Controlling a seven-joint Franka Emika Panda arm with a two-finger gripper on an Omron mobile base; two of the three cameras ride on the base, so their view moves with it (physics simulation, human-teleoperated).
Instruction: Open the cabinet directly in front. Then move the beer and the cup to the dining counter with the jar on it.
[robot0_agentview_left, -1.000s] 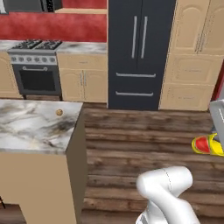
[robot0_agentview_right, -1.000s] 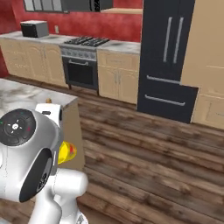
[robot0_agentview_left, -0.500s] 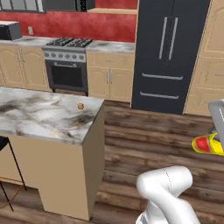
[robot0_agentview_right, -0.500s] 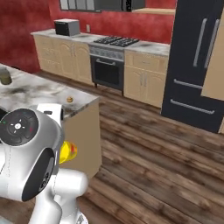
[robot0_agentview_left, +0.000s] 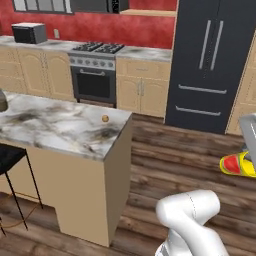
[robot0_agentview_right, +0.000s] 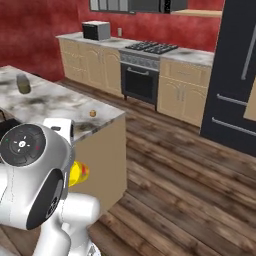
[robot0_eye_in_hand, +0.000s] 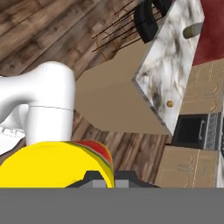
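yellow cup (robot0_eye_in_hand: 52, 164) in pincer, base cropped, jar (robot0_agentview_right: 23, 83) small on dining counter (robot0_agentview_left: 60, 131)

one yellow cup (robot0_agentview_left: 239, 165) with a red mark on its side. one long bench (robot0_agentview_left: 60, 131) with a marble top and a tan base. on the bench top there is one small jar (robot0_agentview_right: 23, 83) and one tiny round brown thing (robot0_agentview_left: 105, 118). black stools stand beside the bench. one black stove (robot0_agentview_left: 95, 77) with burners on top sits by the red wall. one big dark fridge (robot0_agentview_left: 212, 65) with two long silver handles up high. one small grey microwave (robot0_agentview_left: 29, 33) sits on the far worktop. one wooden floor (robot0_agentview_left: 190, 160).
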